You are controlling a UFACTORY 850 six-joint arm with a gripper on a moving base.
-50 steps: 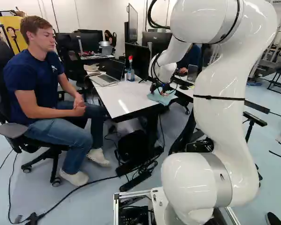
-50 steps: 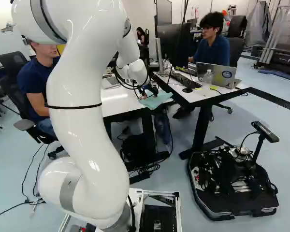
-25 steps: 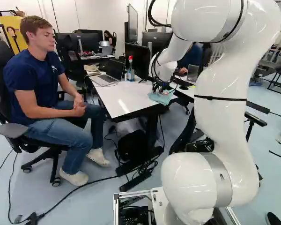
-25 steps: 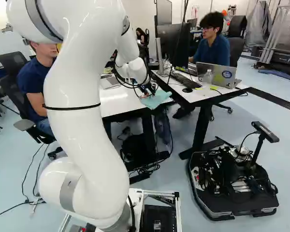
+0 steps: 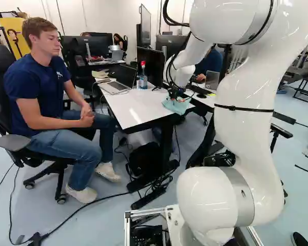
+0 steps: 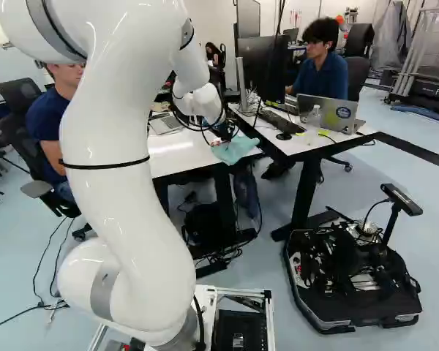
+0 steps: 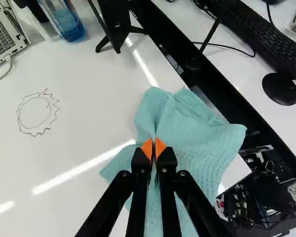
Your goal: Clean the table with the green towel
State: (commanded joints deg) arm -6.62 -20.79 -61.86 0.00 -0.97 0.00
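Green towel (image 7: 202,143) lies bunched at the edge of the white table (image 5: 136,105). Gripper (image 5: 174,95) pinches a fold of it, tips nearly meeting. Spiky ring drawing (image 7: 38,112): legible in wrist view only. Blue bottle (image 7: 69,24): wrist and left base views.

"How many things on your glossy white desk (image 7: 74,153)?"

"You've one blue-green waffle-weave towel (image 7: 197,138), one spiky hand-drawn ring (image 7: 38,116), one open silver laptop (image 7: 1,40); plus one long black keyboard (image 7: 266,34) on the neighbouring white desk (image 6: 300,151)."
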